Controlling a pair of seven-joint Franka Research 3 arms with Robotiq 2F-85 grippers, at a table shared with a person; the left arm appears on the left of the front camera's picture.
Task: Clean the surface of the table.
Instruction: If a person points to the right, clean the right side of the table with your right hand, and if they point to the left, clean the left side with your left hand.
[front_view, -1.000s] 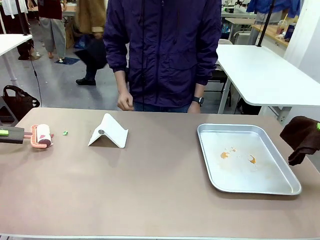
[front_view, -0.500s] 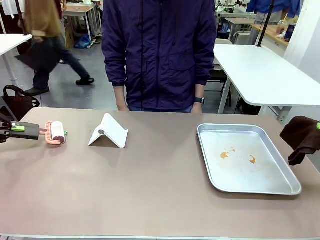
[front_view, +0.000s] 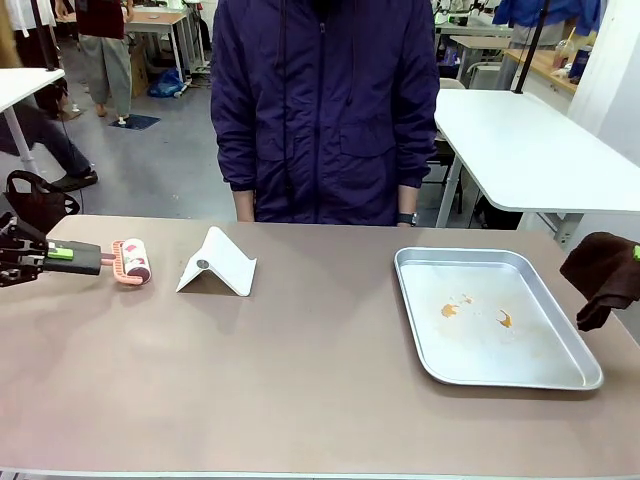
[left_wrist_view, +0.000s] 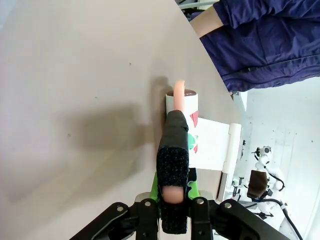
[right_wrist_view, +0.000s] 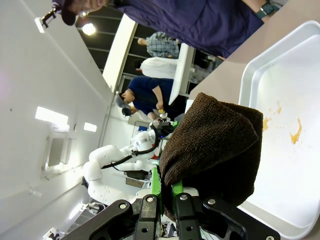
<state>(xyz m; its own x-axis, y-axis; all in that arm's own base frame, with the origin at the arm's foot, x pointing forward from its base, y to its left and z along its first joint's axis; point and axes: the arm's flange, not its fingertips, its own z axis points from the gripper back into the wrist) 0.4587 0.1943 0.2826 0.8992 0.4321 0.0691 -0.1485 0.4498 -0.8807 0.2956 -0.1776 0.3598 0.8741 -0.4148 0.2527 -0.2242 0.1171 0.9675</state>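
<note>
The table (front_view: 300, 410) has a smooth, matt top. Near its right edge the tray (front_view: 480, 350) is dull silvery metal. The cloth (front_view: 605, 272) is rough, fuzzy towelling. By the left edge, the lint roller (front_view: 133, 261) has pink plastic and a grainy black grip; the stand (front_view: 222, 262) looks smooth, matt

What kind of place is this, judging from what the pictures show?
Probably an open workshop or lab hall: a taupe table holding a stained metal tray, white-topped tables behind, and people standing farther off on a grey floor.
</note>
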